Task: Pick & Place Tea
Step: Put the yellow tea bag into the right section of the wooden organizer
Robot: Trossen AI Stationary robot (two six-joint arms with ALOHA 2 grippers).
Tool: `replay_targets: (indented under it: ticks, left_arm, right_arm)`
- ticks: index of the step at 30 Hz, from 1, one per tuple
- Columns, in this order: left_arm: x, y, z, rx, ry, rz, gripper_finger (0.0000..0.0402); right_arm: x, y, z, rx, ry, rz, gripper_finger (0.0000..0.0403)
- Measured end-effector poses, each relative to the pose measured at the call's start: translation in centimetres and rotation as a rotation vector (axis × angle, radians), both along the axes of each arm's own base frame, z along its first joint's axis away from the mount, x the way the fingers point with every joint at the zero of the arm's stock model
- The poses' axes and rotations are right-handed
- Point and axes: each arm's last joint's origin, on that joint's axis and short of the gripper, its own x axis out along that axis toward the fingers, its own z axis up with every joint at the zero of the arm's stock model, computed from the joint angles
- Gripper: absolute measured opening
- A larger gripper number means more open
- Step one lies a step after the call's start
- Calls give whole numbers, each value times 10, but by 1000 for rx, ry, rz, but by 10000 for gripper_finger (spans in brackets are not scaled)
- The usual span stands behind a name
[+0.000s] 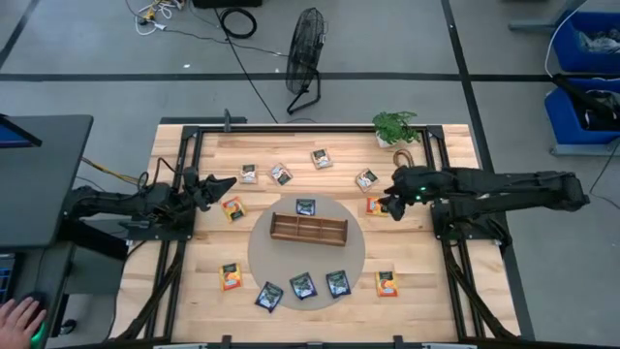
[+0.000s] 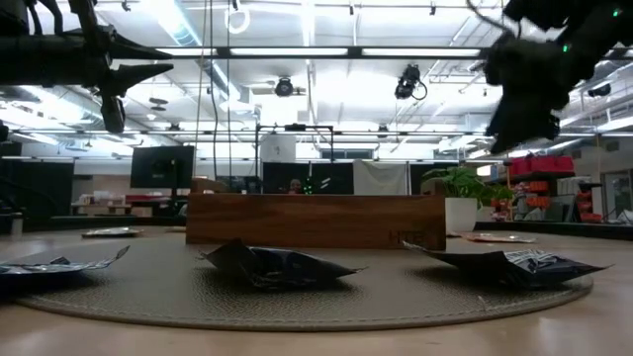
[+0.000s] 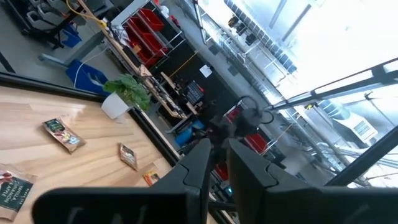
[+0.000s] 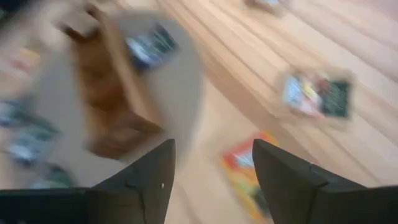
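Small tea packets lie flat on the table: white-and-brown ones (image 1: 281, 174) at the back, orange ones (image 1: 233, 208) and dark blue ones (image 1: 302, 286) around a brown wooden tray (image 1: 308, 229) on a round grey mat (image 1: 260, 254). My right gripper (image 1: 386, 206) is open and hovers well above an orange packet (image 1: 374, 206) right of the mat. In the right wrist view, the orange packet (image 4: 245, 177) shows between and below its fingers (image 4: 212, 152). My left gripper (image 1: 229, 182) is shut and empty. It is held high above the table's left side (image 2: 158, 69), near another orange packet.
A potted plant (image 1: 395, 127) stands at the table's back right. Black frame rails (image 1: 184, 194) run along both sides of the table. A person's hand (image 1: 19, 315) rests at a desk off the table's left. A floor fan (image 1: 306, 58) stands beyond the far edge.
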Motion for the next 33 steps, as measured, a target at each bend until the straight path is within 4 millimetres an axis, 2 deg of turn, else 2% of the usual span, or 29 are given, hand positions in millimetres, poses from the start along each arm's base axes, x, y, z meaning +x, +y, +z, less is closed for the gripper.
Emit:
replay_targets:
  ticks: [8, 13, 33]
  left_arm:
    - [0, 0, 0, -18, -7, -5, 55]
    - [0, 0, 0, -17, -7, -5, 55]
    - [0, 0, 0, -22, -7, -5, 55]
  right_arm:
    - [8, -9, -26, -44, 248, -118, 218]
    - [18, -11, -40, -54, 340, -79, 215]
    - [50, -14, -89, 43, 495, -22, 215]
